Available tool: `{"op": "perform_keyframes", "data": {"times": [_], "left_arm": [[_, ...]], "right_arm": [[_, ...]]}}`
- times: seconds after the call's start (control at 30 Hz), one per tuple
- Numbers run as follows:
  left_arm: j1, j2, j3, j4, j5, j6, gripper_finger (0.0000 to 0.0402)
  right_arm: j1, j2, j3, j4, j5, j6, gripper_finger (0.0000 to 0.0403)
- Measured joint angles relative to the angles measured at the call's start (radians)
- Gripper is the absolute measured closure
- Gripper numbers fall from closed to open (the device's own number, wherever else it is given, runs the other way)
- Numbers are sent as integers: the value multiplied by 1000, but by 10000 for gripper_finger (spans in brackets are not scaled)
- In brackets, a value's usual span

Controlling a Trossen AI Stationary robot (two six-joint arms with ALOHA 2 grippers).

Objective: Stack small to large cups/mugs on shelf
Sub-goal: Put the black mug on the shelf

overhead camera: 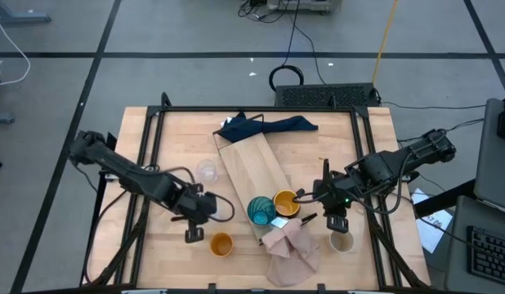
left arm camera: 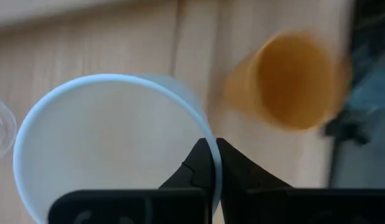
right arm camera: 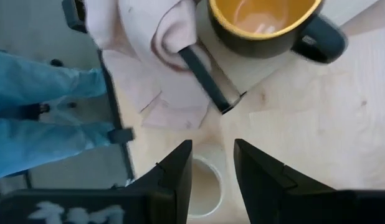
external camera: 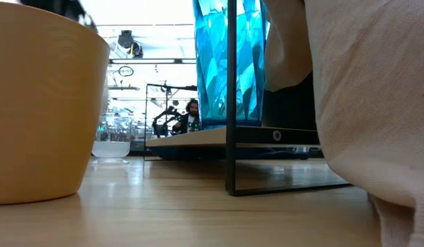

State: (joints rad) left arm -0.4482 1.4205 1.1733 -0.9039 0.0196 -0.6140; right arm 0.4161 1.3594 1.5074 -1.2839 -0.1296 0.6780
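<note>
- Left gripper (overhead camera: 194, 235): well above the table's near-left area, fingers pinched together on the rim of a pale white cup (left arm camera: 111, 146).
- Clear glass cup (overhead camera: 207, 171): upright on the table, just left of the shelf.
- Orange plastic cup (overhead camera: 221, 244): upright beside the left gripper.
- Long pale wooden shelf board (overhead camera: 251, 163): lying diagonally, carrying a teal faceted cup (overhead camera: 261, 211) and a mustard-yellow mug with dark handle (overhead camera: 287, 202).
- Pinkish-beige cloth (overhead camera: 292, 249): crumpled at the shelf's near end.
- Right gripper (overhead camera: 337, 222): fingers apart, over a small beige-grey cup (overhead camera: 341, 242).
</note>
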Motion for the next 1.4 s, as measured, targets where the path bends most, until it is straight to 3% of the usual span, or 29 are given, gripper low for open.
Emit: {"op": "perform_keyframes", "data": {"times": [0.23,0.4,0.57,0.67,0.73,0.93,1.1,1.23,1.4], "left_arm": [[23,-64,231,0,-16,12,397],[20,-63,408,0,-122,77,397],[22,-61,516,-13,-248,143,398],[27,-63,555,0,-281,192,398],[44,-63,560,18,-249,215,398],[94,-50,558,277,17,288,398],[99,-51,558,284,71,281,399],[92,-41,558,301,125,280,399],[91,-28,558,396,164,306,399]], "right_arm": [[-63,0,0,67,3,-70,293],[-115,0,0,145,-3,-119,293],[-144,0,0,103,-5,-148,293],[-148,0,0,33,-5,-148,293],[-148,0,-1,-27,-30,-146,293],[-187,-16,-93,-35,-217,-167,293],[-234,-43,-198,75,-452,-161,293],[-286,-87,-302,277,-636,-124,293],[-347,-122,-436,616,-891,68,293]]}}
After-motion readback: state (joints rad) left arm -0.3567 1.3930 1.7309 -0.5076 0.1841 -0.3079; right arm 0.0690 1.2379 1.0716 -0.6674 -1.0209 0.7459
